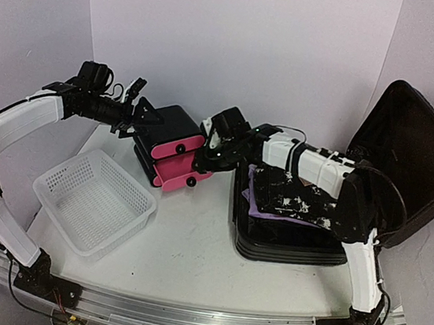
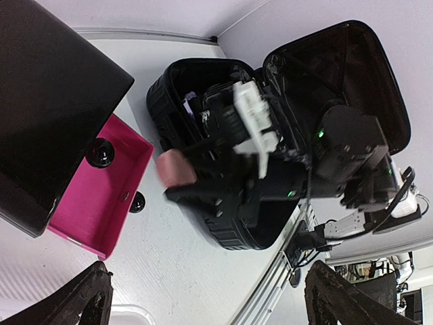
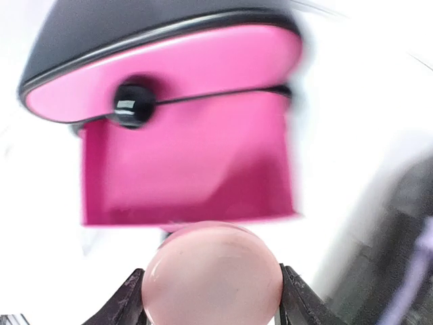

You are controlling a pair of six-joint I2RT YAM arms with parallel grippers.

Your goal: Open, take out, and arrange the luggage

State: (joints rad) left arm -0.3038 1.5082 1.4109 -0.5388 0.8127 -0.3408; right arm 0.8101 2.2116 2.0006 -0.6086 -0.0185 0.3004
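Note:
The luggage point(image 1: 288, 231) lies open on the right of the table, its lid point(image 1: 416, 155) leaning up against the wall. Inside it are a purple cloth point(image 1: 263, 206) and dark items. My right gripper point(image 1: 200, 159) reaches left from the luggage to the drawer box and is shut on a pale pink round thing point(image 3: 213, 274). It holds this thing just in front of an open pink drawer point(image 3: 189, 169). The left wrist view shows the luggage point(image 2: 223, 233) and the pink round thing point(image 2: 176, 166) too. My left gripper point(image 2: 213, 305) stands wide open and empty, beside the top of the box point(image 1: 132, 108).
A small black box with pink drawers point(image 1: 173, 148) stands at the back centre, one drawer point(image 2: 101, 196) pulled out. Front left sits a white mesh basket point(image 1: 94, 199). White walls close in the back and sides. A metal rail point(image 1: 198, 319) runs along the near edge.

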